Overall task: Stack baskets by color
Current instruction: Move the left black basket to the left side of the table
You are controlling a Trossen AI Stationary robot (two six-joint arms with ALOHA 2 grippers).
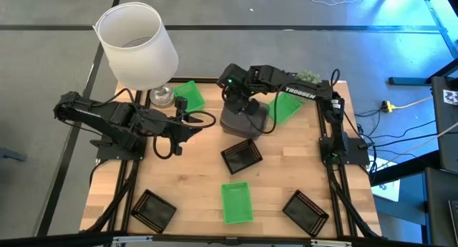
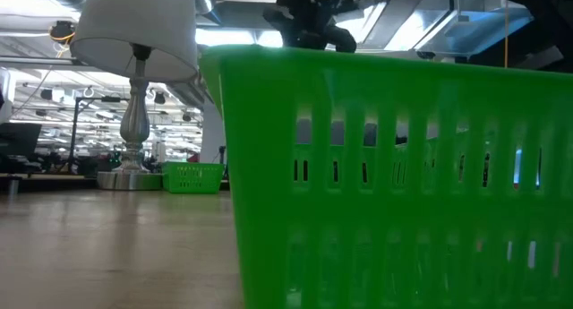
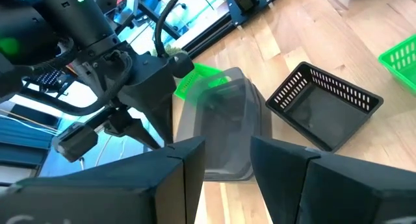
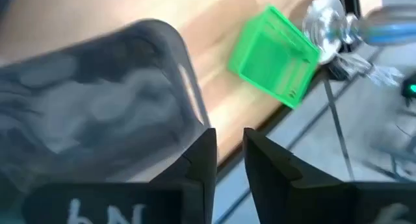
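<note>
Right gripper [image 1: 240, 107] above grey basket stack [image 1: 242, 120] at table's far middle, fingers slightly apart, holding nothing; seems basket just set down. Left gripper [image 1: 187, 129] open, waiting beside.

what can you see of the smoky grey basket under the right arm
The smoky translucent grey plastic basket is rectangular with rounded corners and see-through walls; whether it is a single basket or a nested stack cannot be told. It sits upright on the wooden table near the middle, towards the back edge. A bright green basket lies just behind it, showing through its wall in the left wrist view, and a black perforated basket sits apart in front. The right hand hovers well above its rim, fingers slightly parted, nothing between them.
</note>
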